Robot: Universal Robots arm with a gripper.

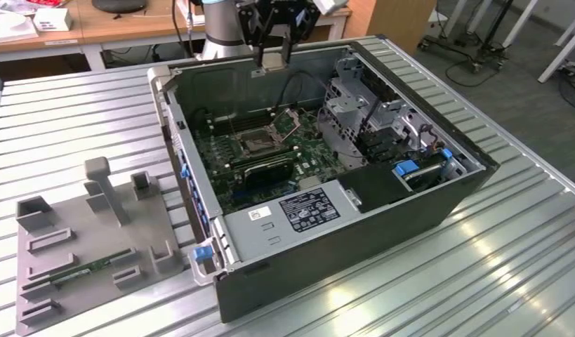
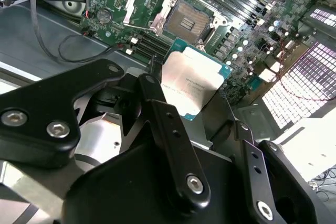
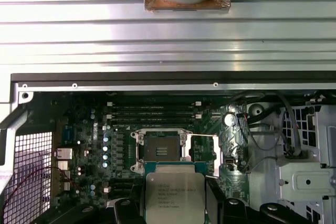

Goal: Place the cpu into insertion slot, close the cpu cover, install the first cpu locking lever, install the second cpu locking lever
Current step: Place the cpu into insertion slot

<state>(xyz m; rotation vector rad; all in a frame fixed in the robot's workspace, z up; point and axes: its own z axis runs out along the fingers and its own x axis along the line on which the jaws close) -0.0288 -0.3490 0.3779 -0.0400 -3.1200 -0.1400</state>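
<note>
Plainly the gripper (image 1: 271, 60) is clamped on the chip (image 2: 191, 80) by its edges, probably to spare the contacts. In the exterior view it hangs at twelve o'clock from the bare socket (image 1: 254, 144). The cover (image 1: 289, 118) stands open at one o'clock, leaving the socket free.

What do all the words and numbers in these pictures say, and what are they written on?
None of it can be read.
Faint lines of print on the cpu, held in the gripper: too blurred to read.
Black label on the grey metal box in the exterior view: too small to read.
White sticker beside that label: too small to read.
</note>
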